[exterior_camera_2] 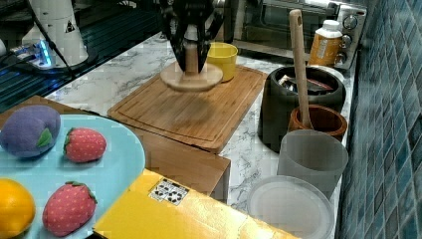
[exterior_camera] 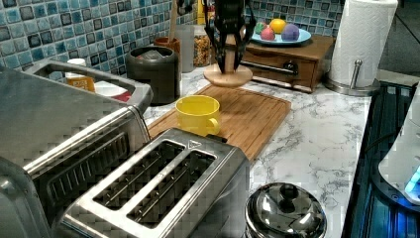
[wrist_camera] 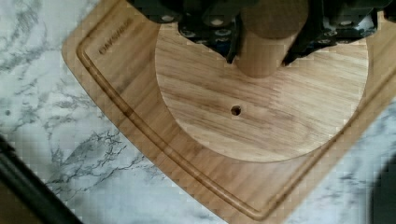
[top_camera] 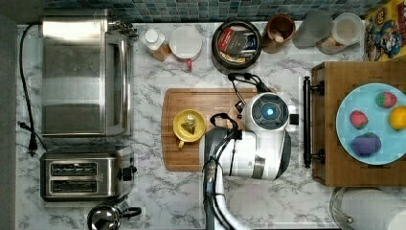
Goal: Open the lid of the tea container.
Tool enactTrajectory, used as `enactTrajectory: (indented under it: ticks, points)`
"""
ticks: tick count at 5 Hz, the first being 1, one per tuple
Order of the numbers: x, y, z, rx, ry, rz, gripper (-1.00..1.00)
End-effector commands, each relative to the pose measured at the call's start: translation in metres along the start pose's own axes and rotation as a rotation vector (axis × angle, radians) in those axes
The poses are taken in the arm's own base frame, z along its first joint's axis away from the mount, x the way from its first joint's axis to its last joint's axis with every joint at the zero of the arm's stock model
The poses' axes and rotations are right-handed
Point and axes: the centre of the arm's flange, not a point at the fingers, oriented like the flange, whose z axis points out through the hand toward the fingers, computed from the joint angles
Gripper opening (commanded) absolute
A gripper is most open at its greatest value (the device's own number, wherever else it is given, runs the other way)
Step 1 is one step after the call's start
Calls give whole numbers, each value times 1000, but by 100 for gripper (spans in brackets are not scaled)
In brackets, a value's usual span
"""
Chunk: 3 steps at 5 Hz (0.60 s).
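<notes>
Over the cutting board (top_camera: 191,158), approx. centre of the top view, the gripper (exterior_camera: 229,49) is clamped on the upright knob of the round wooden lid (exterior_camera_2: 191,77); fingers closed tight against the knob on both sides in the wrist view, nothing else held. Lid disc (wrist_camera: 261,102) is held well above the board's 3 o'clock end in the top view; clear of the wood; it looks level. Tea container (top_camera: 236,45) stands on the marble at 12 o'clock from the board in the top view, w/ rim open and red and dark packets showing inside; well apart from the lid. Yellow cup (top_camera: 189,125) w/ a tea bag in it is on the board at 9 o'clock from the gripper; brown jar (top_camera: 279,29) w/ a wooden spoon is at 3 o'clock from the container.

Judgement: lid is already off the tin, so the opening itself looks done; step in hand is parking the lid on the board. Next move prob. calls for settling the disc flat, then spreading the fingers and rising straight up so the knob isn't dragged; keep clear of the cup at 9 o'clock.
</notes>
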Motion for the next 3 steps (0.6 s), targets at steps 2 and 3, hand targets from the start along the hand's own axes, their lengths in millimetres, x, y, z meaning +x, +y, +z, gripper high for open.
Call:
enactTrajectory:
  ticks: [2,3]
  points:
    - [-68,-59,-264,247,194,-377,-100]
    - [-68,-59,-264,247,194,-377,-100]
